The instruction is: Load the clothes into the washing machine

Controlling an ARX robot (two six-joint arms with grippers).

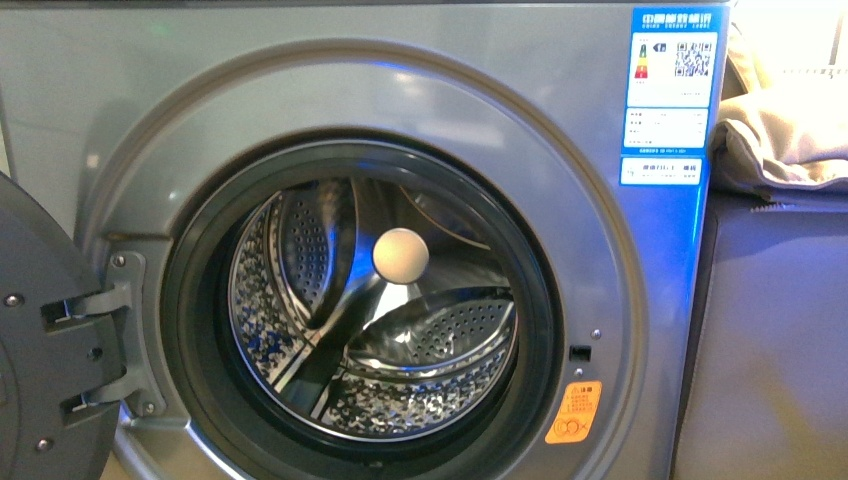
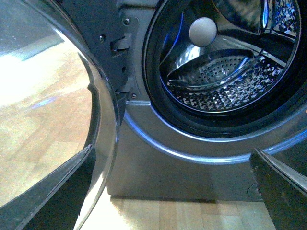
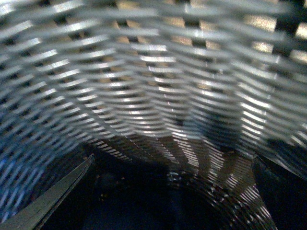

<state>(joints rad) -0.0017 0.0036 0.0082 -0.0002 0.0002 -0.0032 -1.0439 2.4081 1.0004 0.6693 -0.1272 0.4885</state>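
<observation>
The grey-silver washing machine (image 1: 400,100) fills the front view with its door (image 1: 40,340) swung open to the left. Its steel drum (image 1: 400,340) holds no fabric. Neither arm shows in the front view. My left gripper (image 2: 172,201) is open and empty, low near the floor in front of the washer's base (image 2: 163,167). My right gripper (image 3: 172,191) is open inside a woven mesh basket (image 3: 153,76). A dark blue mass that looks like the clothes (image 3: 144,201) lies between its fingers, blurred and in shadow. I cannot tell whether the fingers touch it.
A beige folded cloth (image 1: 785,140) lies on a grey-beige cabinet (image 1: 770,340) to the right of the washer. The open door's glass (image 2: 72,96) is close beside my left gripper. A light wood floor (image 2: 182,215) lies under the washer.
</observation>
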